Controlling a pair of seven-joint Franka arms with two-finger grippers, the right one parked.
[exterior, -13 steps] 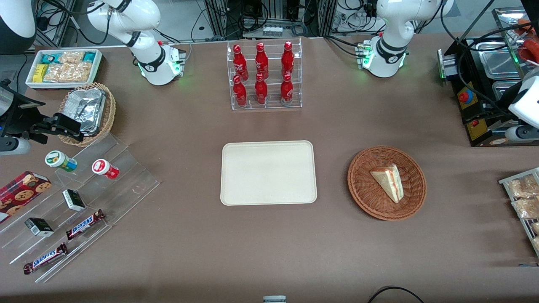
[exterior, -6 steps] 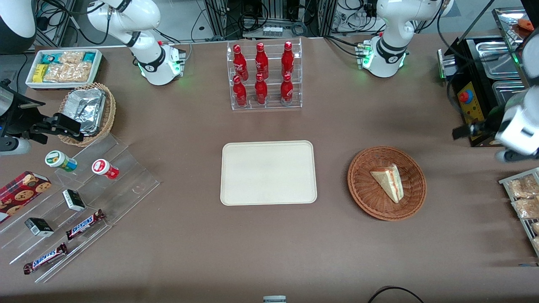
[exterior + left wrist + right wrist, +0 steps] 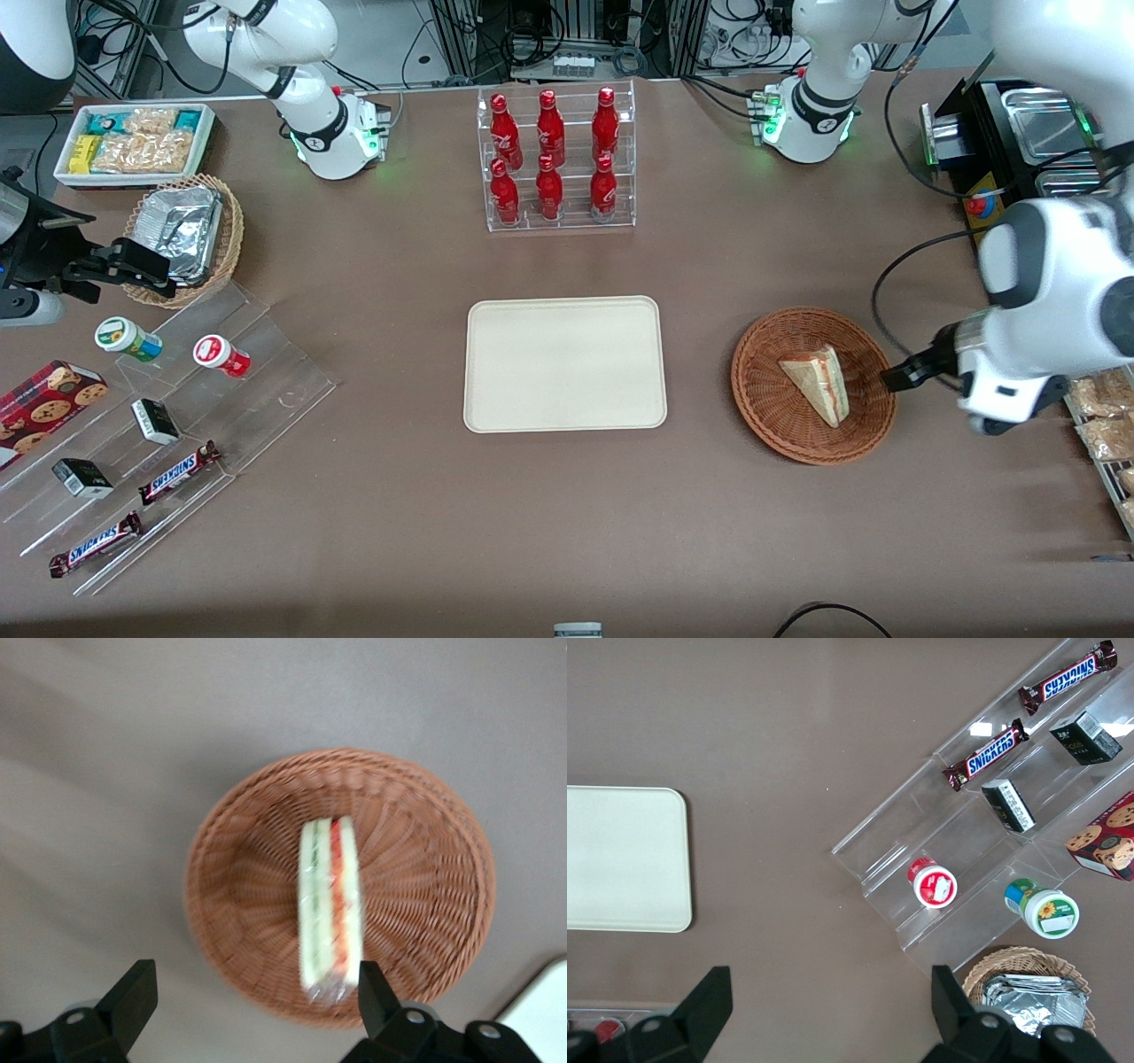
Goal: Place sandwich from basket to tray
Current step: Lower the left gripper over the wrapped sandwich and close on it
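The sandwich (image 3: 819,383), a wrapped white wedge with red and green filling, lies in the round reddish-brown basket (image 3: 772,416). The cream tray (image 3: 564,363) lies flat beside the basket, toward the parked arm's end, with nothing on it. My left gripper (image 3: 899,378) hovers at the basket's rim on the working arm's side, apart from the sandwich. In the left wrist view the gripper (image 3: 252,1001) is open, with the sandwich (image 3: 330,904) and basket (image 3: 230,904) below it; one black finger (image 3: 374,992) stands close to the sandwich's end. A corner of the tray (image 3: 542,1005) shows there too.
A clear rack of red bottles (image 3: 554,159) stands farther from the camera than the tray. Bagged snacks on a rack (image 3: 1099,416) lie just under my arm. A black machine (image 3: 992,213) sits at the working arm's end. Stepped acrylic shelves with snacks (image 3: 159,425) and a foil-filled tan basket (image 3: 186,239) lie toward the parked arm's end.
My left arm has swung in from the table's end, toward the camera and toward the basket, and now reaches its rim. Sandwich, basket and tray have not moved.
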